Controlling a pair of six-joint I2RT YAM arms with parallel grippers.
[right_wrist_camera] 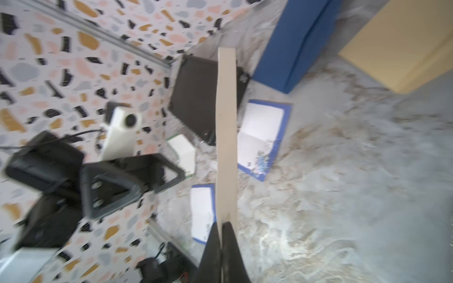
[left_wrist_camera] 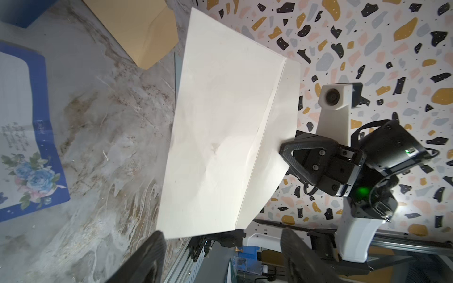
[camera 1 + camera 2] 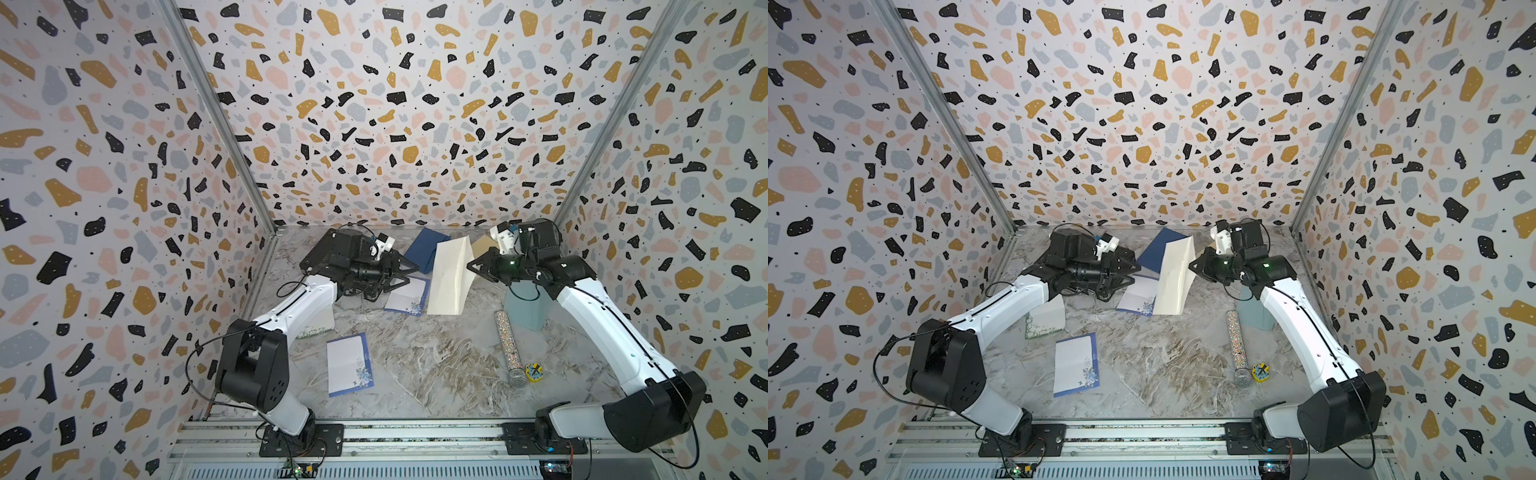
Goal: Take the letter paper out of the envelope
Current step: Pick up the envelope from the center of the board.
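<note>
1. R gripper (image 1: 221,227): jaws pressed together, pinching the cream envelope (image 3: 451,274) on its flap-side long edge. Envelope hangs from that pinch, tilted, over the desk (image 3: 436,374). Can't tell if its low corner touches the surface.
2. L gripper (image 3: 413,272): fingers spread wide, nothing between them, no contact I can see. It sits just beside the envelope's broad face, on the side away from the R gripper.
3. Key relation: the envelope's long axis runs from the desk's back edge twd the front edge, w/ one gripper either side. The letter paper (image 3: 407,297), blue border w/ flower print, lies flat on the desk just below the L gripper, mid-width and nearer the back edge. In both top views the envelope's low end overlaps its far side. L arm is much the nearer to it.
4. Judgement: paper looks fully out, so the task is prob. about done. Can't see inside the envelope to confirm it's empty.
5. Further out: blue envelope (image 3: 424,247) and tan envelope (image 2: 137,27) by the back edge. 2nd letter sheet (image 3: 347,365) lies twd the front-left corner, glitter mic (image 3: 510,349) twd the right edge.
</note>
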